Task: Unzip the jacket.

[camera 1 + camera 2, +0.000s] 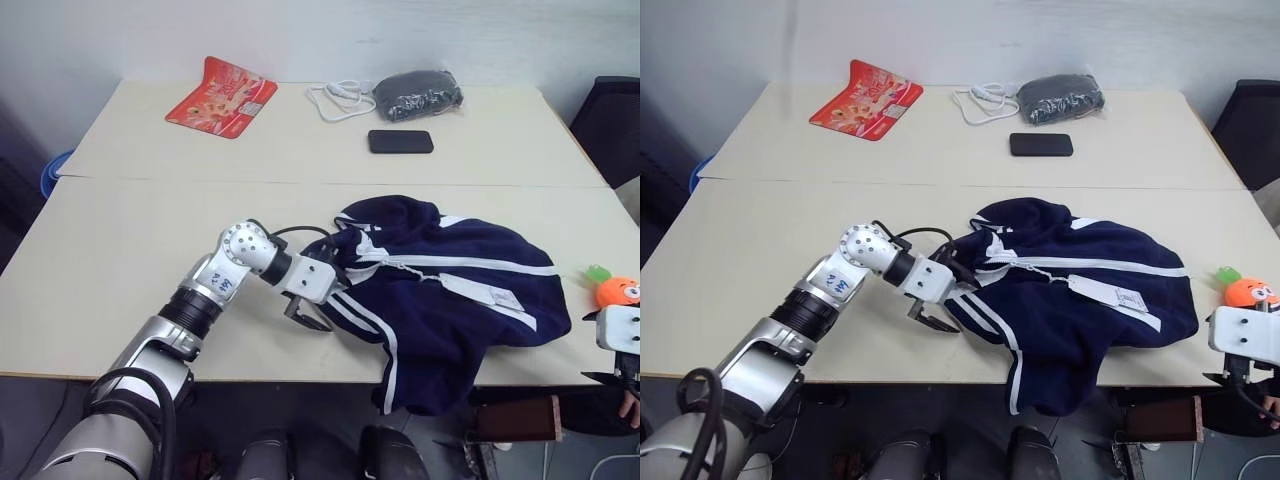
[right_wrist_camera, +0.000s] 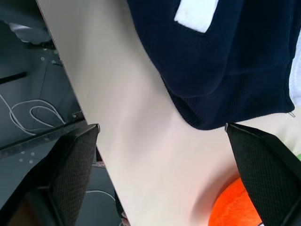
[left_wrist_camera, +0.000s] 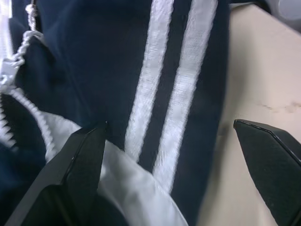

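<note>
Jacket (image 1: 450,300) – navy, hooded, white stripes – lies crumpled on the near table (image 1: 120,280), right of centre, lower part hanging over the front edge. White zipper (image 1: 470,264) runs across the chest and is parted at the collar end. White paper tag (image 1: 490,295) lies on the fabric just below the zipper line.

L gripper (image 1: 306,318) sits at the jacket's left edge, by the collar end and the double white stripe; fingers (image 3: 80,165) spread wide, nothing between them. In the left wrist view one finger is over the fabric, the other over bare tabletop – contact w/ the cloth cannot be told.

R gripper (image 2: 164,179) is at the table's right front corner, fingers wide apart, empty, above tabletop beside the jacket's right hem. Orange plush toy (image 1: 617,289) lies just beside it.

Far table: black phone (image 1: 400,141), dark grey speckled bundle (image 1: 418,94), white cable (image 1: 340,99), red snack packet (image 1: 222,97), all well apart from the jacket.
</note>
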`<state>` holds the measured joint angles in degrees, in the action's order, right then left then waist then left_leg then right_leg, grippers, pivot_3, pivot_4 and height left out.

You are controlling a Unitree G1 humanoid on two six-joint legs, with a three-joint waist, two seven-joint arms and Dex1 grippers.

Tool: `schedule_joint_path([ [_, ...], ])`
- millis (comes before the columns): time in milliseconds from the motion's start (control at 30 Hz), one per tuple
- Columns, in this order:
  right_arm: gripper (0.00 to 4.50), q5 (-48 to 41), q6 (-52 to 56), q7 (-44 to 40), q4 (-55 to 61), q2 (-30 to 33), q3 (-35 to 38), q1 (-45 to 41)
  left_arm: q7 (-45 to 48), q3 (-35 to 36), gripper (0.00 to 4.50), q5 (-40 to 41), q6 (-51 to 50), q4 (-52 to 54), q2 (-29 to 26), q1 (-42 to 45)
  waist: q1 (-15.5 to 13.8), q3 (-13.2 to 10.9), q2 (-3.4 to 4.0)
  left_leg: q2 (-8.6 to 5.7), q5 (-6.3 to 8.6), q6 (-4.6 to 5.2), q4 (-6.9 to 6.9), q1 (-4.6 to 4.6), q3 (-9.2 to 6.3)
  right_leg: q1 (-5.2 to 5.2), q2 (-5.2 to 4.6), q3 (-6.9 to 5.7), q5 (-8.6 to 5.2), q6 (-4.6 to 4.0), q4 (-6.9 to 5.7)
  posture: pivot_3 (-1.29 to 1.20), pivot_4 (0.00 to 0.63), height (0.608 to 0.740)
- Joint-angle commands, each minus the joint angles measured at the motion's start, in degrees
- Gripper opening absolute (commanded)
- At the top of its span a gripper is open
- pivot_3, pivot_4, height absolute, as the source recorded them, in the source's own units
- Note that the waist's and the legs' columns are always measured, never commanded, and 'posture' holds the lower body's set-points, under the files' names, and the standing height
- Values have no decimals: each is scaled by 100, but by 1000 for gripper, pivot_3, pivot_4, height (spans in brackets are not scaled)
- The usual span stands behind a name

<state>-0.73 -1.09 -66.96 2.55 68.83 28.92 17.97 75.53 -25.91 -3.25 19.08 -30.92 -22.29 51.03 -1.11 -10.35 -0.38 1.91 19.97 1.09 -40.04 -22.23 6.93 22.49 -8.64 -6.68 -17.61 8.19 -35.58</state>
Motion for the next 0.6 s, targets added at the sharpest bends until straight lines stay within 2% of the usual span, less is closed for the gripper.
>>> schedule_joint_path([
  [33,4472,45,105,431,160,-244,-355,-370,-167,13,4500,-129,218,-219,133,103,-3,1,1,0,0,0,-1,0,0,0,-1,1,0,0,-2,0,150,740],
  [100,4472,79,159,514,124,-331,-571,-539,-210,44,4500,-159,245,-330,190,135,-14,3,5,0,0,0,-3,2,-1,-1,-1,1,0,0,-2,0,150,740],
  [267,4500,228,80,857,-175,-565,-1187,-1070,-255,124,3385,-156,234,-505,254,195,-46,2,4,-4,-1,3,-12,0,-7,-7,-5,-3,0,0,-4,0,150,740],
  [433,2944,292,-139,855,-428,-461,-1416,-1240,-203,225,1943,-113,190,-354,31,36,-22,2,4,-2,-2,3,-11,1,-6,-6,-4,-5,0,0,-7,0,150,740],
  [600,1201,308,-451,806,-753,-309,-1479,-1399,-127,338,379,-40,116,36,-379,-309,-2,3,5,-2,-2,3,-9,2,-6,-6,-4,-5,0,0,-8,0,150,740],
])
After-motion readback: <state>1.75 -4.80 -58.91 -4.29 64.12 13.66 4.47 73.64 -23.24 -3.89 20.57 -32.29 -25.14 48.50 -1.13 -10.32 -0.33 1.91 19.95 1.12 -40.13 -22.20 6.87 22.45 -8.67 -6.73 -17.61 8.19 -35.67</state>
